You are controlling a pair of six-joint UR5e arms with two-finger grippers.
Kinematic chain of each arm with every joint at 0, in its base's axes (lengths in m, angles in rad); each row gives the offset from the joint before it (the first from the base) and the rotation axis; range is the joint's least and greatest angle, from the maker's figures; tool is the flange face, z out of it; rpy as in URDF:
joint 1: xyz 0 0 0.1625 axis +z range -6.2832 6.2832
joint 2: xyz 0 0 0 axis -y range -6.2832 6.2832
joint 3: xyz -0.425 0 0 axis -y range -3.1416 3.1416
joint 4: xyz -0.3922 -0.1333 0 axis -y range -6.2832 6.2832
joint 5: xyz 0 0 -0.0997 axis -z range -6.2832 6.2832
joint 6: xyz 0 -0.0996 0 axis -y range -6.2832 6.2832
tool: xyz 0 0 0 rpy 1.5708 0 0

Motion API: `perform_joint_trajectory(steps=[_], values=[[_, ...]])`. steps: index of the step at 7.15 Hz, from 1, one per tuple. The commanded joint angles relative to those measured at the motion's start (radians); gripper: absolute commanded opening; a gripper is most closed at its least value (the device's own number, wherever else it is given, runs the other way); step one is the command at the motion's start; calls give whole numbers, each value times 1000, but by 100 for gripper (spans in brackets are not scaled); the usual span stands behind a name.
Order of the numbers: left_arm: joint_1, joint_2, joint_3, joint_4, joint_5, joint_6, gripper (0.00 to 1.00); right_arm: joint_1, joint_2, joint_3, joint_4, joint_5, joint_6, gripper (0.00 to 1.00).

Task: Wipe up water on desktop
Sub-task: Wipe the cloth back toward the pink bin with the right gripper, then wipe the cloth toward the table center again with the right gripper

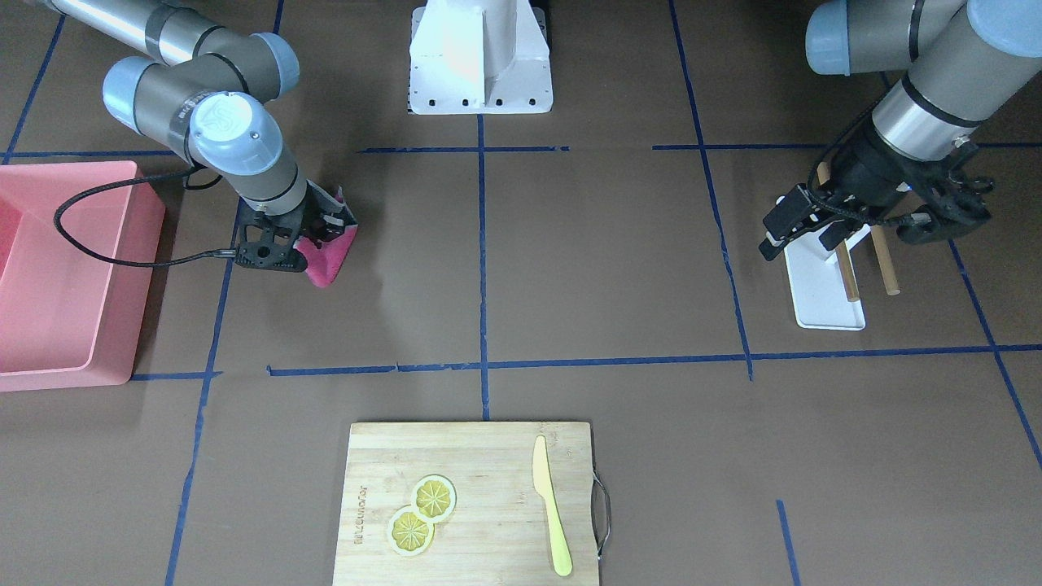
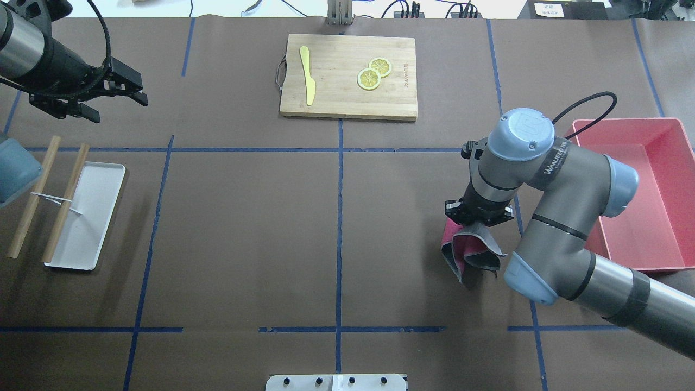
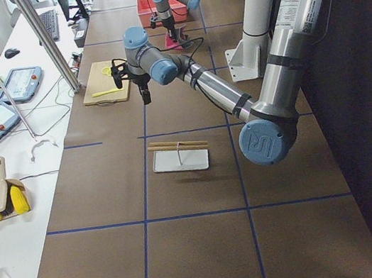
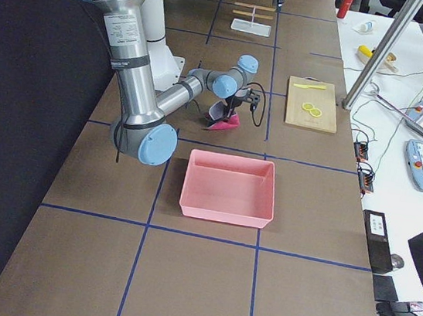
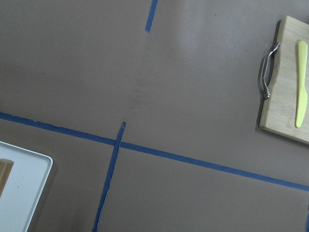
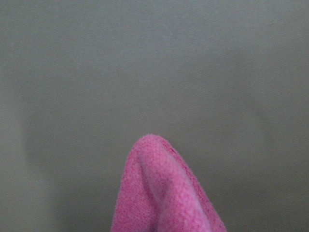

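Right gripper [image 2: 479, 216] is clamped on a bunched pink cloth [image 2: 468, 254] that hangs low over the brown desktop [image 2: 244, 228], just beside the pink bin [image 2: 624, 120] on the right; I cannot tell whether the cloth touches the surface. Left gripper [image 2: 111, 106] hovers with its jaws apart over the desktop's far left, near a white tray [image 2: 92, 217] that has two wooden sticks [image 2: 68, 198] over it.
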Motion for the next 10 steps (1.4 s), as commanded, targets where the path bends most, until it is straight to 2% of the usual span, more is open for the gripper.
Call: perform_joint_trajectory(steps=[1, 2, 7, 9, 10], values=[[0, 0, 0, 1, 0, 0, 100, 27, -91, 60, -3, 0, -84, 0], [0, 0, 0, 1, 0, 0, 100, 2, -75, 51, -3, -12, -70, 0], [-8, 0, -6, 1, 0, 0, 100, -107, 302, -109, 0, -14, 264, 0], [-8, 2, -6, 2, 2, 0, 100, -64, 306, -37, -6, -4, 278, 1], [-8, 14, -15, 1, 2, 0, 100, -9, 233, 97, -8, 5, 278, 1]])
